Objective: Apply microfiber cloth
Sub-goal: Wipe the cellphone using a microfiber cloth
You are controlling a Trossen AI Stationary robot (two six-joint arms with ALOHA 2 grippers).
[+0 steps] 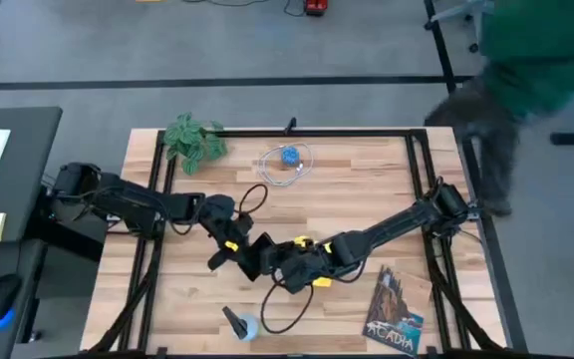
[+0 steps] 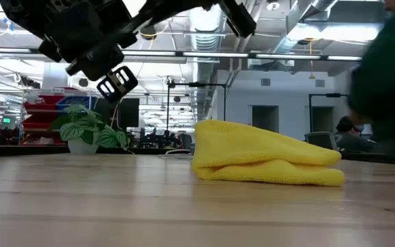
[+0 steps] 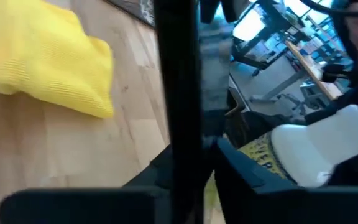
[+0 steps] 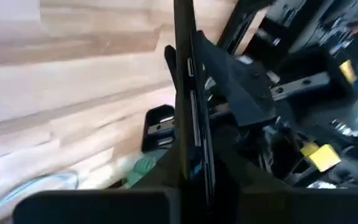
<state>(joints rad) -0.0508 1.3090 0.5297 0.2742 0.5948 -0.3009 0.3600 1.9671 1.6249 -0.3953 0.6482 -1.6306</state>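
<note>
- Where it lay folded on the bench, the microfiber cloth showed whole only in the low view; from above, the right arm covered nearly all of it.
- The right gripper hung just beside the cloth, on the side away from the postcard; I cannot tell whether it was clenched or released.
- The left gripper was near the cloth, beyond the right one; its state could not be told either.
- A thin dark slab stood edge-on across the left wrist view, with the cloth past it; what the slab was stayed unclear.
- A similar dark edge crossed the right wrist view, where only a yellow sliver of cloth showed, cut off at the border.
- The plant stood well apart from the cloth, at a far corner of the bench.
- A person in green, blurred and cut off, was beyond the bench.
</note>
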